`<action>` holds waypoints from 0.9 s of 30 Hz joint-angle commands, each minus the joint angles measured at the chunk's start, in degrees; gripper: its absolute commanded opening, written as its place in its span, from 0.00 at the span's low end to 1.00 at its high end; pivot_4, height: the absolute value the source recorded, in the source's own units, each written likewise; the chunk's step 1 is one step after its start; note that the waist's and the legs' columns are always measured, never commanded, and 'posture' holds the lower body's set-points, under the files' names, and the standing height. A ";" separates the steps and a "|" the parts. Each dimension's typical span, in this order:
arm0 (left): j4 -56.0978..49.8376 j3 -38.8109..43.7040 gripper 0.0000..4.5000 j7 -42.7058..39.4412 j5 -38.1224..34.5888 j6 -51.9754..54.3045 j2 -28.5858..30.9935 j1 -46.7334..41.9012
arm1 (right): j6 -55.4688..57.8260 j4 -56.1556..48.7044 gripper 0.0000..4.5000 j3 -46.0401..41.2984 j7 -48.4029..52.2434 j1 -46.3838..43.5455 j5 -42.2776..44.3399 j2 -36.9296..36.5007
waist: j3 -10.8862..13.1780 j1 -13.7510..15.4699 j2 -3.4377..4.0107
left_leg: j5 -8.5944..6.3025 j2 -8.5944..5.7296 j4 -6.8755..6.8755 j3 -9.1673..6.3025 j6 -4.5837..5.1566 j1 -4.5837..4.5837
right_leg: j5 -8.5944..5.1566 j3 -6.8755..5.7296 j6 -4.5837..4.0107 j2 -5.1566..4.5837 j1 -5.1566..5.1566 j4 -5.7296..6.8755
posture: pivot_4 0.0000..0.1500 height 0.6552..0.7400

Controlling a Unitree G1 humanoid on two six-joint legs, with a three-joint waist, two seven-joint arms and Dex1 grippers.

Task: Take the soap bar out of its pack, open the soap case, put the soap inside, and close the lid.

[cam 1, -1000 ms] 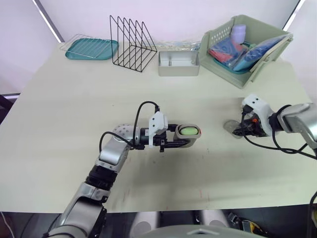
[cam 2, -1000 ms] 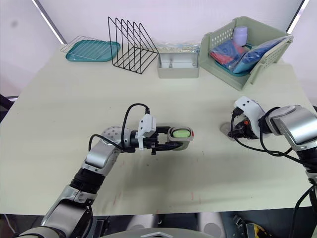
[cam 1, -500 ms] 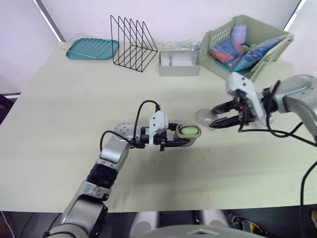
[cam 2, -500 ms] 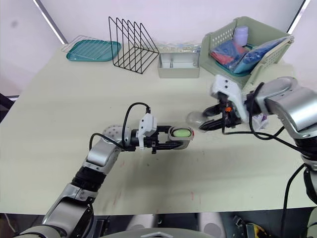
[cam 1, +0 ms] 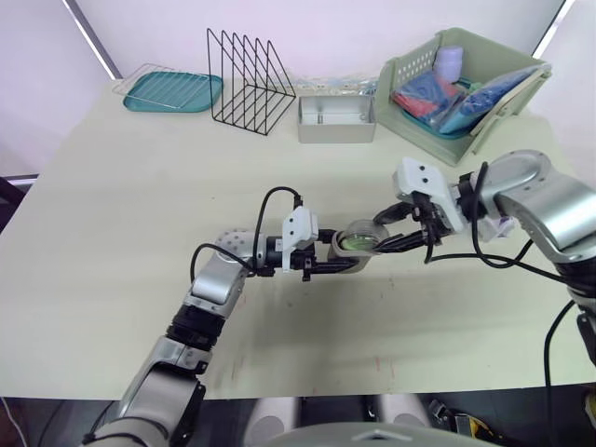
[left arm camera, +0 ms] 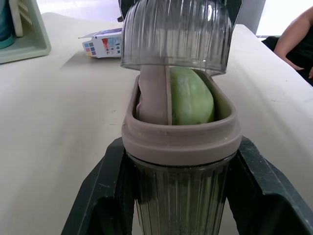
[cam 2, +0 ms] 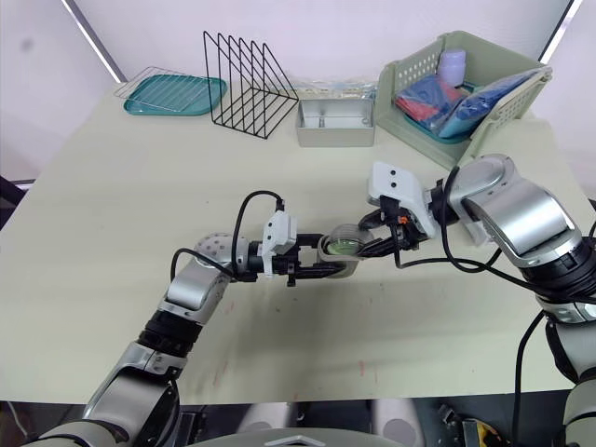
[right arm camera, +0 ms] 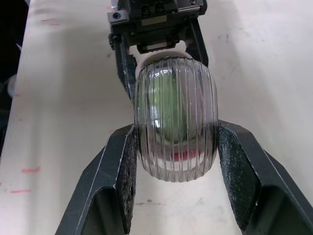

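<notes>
Near the middle of the pale cream surface (cam 1: 140, 186), we find the left tool (left arm camera: 180, 161) clamped across the taupe-rimmed oval soap case (left arm camera: 146, 134), which has ribbed clear walls. The green soap bar (left arm camera: 191, 96) sits inside the case. The right tool (right arm camera: 176, 131) grips the ribbed clear plastic lid (left arm camera: 176, 34), poised over the case's end away from the left tool. Contact with the rim appears likely, but we cannot confirm it. A small printed carton (left arm camera: 105, 43) lies beyond on the surface.
</notes>
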 commanded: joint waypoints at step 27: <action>-2.18 0.43 0.42 1.03 0.59 -2.56 -0.33 0.04 | 0.69 5.72 0.41 8.67 1.67 -1.68 -9.09 6.67 | -0.19 -0.69 0.02 | 0.00 0.02 0.00 -0.04 0.00 0.21 | 0.00 -0.04 -0.01 0.04 0.14 0.04 | 1.00 1.00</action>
